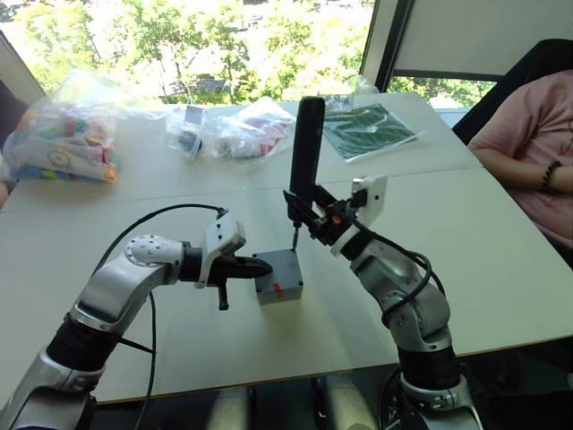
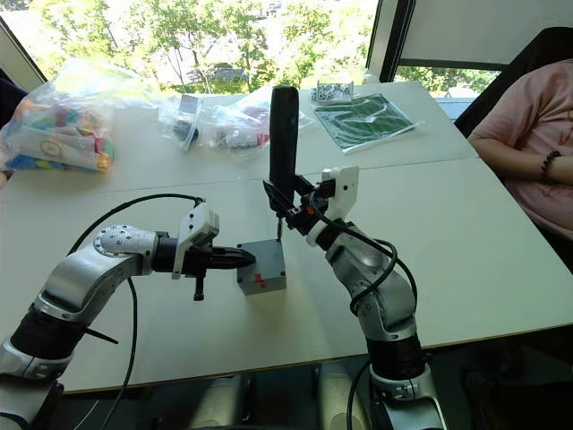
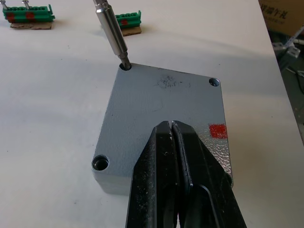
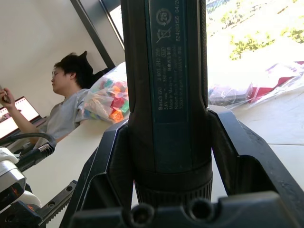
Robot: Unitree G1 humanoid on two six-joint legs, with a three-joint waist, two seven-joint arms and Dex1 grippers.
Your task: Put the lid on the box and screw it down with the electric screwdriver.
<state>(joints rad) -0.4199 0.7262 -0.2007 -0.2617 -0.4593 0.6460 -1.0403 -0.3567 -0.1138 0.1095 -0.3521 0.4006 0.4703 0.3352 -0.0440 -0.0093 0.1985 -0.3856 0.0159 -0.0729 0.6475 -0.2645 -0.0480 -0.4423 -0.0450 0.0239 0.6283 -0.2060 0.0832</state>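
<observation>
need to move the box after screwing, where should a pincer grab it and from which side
Grip the box across two opposite flat side walls, coming down from above or in level from the robot's left, where the left pincer now presses shut on the lid. The walls are straight and parallel, the box sits flat on the table. Avoid the far corner: the screwdriver bit stands in that screw hole.

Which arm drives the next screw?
Right. The right gripper already holds the electric screwdriver upright, bit seated in a corner hole of the lid. The left gripper, fingers shut, presses the box steady.
</observation>
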